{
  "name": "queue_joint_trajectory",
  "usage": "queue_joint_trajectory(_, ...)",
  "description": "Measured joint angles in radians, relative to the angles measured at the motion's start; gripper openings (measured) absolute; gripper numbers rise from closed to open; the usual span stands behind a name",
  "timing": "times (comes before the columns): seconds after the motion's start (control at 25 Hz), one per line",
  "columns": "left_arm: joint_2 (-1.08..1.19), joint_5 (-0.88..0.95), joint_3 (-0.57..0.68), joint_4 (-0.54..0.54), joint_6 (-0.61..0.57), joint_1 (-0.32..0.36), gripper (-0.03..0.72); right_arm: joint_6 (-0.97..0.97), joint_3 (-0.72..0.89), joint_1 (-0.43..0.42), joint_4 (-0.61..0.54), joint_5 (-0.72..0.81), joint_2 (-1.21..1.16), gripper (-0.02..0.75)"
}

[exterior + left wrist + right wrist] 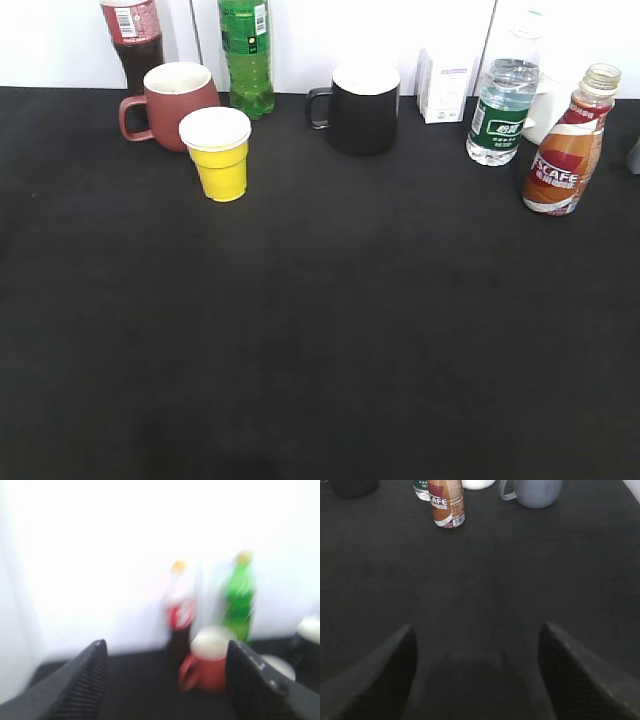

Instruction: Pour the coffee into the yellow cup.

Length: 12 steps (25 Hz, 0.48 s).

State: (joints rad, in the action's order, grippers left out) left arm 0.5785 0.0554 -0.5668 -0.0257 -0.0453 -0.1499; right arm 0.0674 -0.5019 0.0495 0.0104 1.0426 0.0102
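Note:
The coffee bottle (563, 155), orange-brown label and gold cap, stands upright at the right back of the black table; it also shows in the right wrist view (447, 503), far ahead and left of centre. The yellow cup (220, 155) with its white rim stands at the left back, in front of the maroon mug (178, 105). My left gripper (165, 652) is open and empty, with the maroon mug (207, 665) beyond its right finger. My right gripper (476, 637) is open and empty over bare table. Neither gripper shows in the exterior view.
A cola bottle (133, 35) and a green bottle (246, 55) stand at the back left. A black mug (362, 110), a white box (445, 88) and a water bottle (503, 100) stand along the back. A grey mug (532, 491) stands right of the coffee bottle.

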Motion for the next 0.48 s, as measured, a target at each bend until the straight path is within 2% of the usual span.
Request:
queue_joint_trajectory(0.12, 0.218, -0.393, 0.103, -0.009, -0.003, -0.123, 0.543, 0.0, 0.0, 0.0, 0.0, 0.0, 0.0, 0.587)
queue_joint_trajectory(0.24, 0.45, -0.658, 0.204, -0.008, 0.018, -0.207, 0.543, 0.0, 0.0, 0.0, 0.0, 0.0, 0.0, 0.587)
queue_joint_trajectory(0.32, 0.599, -0.727, 0.21, -0.008, 0.054, -0.232, 0.543, 0.0, 0.0, 0.0, 0.0, 0.0, 0.0, 0.587)
queue_joint_trajectory(0.48, 0.871, -0.93, 0.21, -0.041, 0.107, -0.236, 0.552, 0.0, 0.0, 0.0, 0.0, 0.0, 0.0, 0.587)
